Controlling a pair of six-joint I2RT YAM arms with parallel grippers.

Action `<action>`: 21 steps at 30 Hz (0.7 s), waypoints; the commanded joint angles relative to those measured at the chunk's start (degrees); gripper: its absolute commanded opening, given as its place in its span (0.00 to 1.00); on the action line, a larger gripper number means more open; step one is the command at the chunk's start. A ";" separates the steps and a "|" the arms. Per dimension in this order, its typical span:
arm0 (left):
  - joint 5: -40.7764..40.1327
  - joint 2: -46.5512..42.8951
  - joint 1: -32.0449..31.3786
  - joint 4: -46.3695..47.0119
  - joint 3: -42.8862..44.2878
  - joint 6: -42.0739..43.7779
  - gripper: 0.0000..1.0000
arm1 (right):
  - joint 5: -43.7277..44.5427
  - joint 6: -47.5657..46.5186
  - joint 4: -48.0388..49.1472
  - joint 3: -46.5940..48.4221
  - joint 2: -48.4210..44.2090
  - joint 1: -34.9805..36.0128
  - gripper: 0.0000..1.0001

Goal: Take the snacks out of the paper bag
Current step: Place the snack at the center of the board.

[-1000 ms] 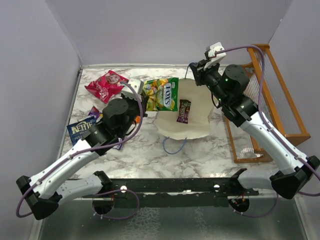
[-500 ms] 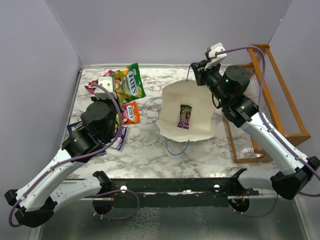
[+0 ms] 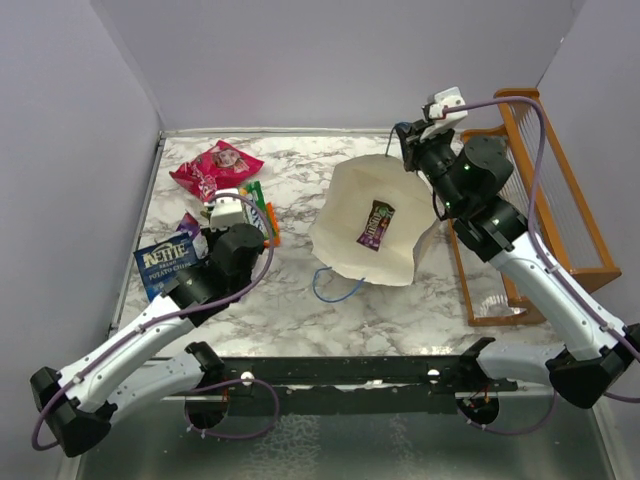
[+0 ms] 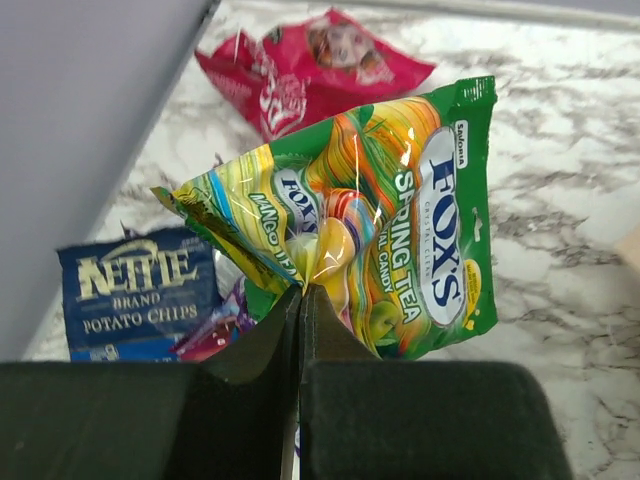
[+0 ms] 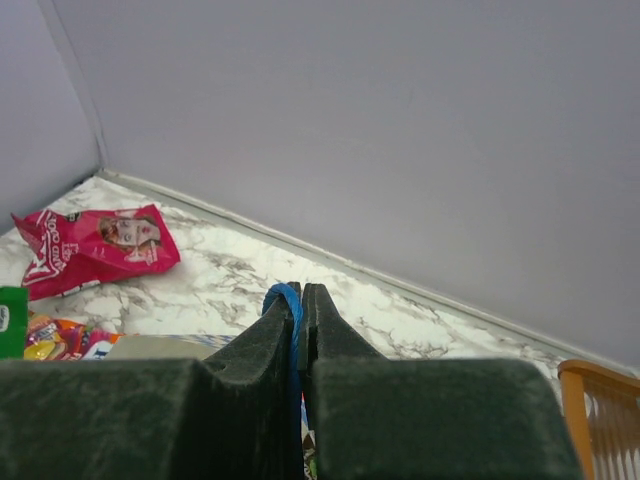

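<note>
**Both jaws closed: left on candy, right on the bag's cord**

I see the marble worktop (image 3: pixel 300 310) with the paper bag (image 3: pixel 345 215) right of centre, just beside the rack (image 3: pixel 590 270). Its cream inside faces up and its far corner is below my right jaws. The pink bag (image 3: pixel 215 168) lies at the far left, and the chips bag (image 3: pixel 165 265) lies nearer me, by the left edge. My left jaws are clamped tight on one edge of the green candy pack (image 4: pixel 400 230), which sits between those two. I cannot tell whether it touches the worktop. A small dark packet (image 3: pixel 375 225) lies inside the paper bag. My right jaws are pinched on a blue cord (image 5: pixel 283 292) handle. A second cord loop (image 3: pixel 335 290) lies at the bag's near edge.
</note>
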 commanded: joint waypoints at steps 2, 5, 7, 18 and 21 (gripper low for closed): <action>10.31 1.57 9.41 5.72 -7.84 -12.52 0.00 | -2.26 -0.27 4.46 -1.08 -3.77 0.00 0.02; 20.74 5.70 18.18 10.19 -8.94 -12.20 0.00 | -3.19 0.13 3.82 -0.96 -3.82 -0.04 0.02; 25.68 9.06 22.93 12.68 -8.04 -10.96 0.00 | -3.54 0.44 3.13 -0.75 -3.99 0.00 0.02; 37.39 25.92 37.09 6.48 3.91 -11.03 0.14 | -6.16 -2.17 3.79 -1.14 -4.40 0.00 0.02; 40.82 22.46 37.89 9.15 1.17 -9.57 0.43 | -4.56 -4.35 3.75 -0.40 -3.58 0.00 0.02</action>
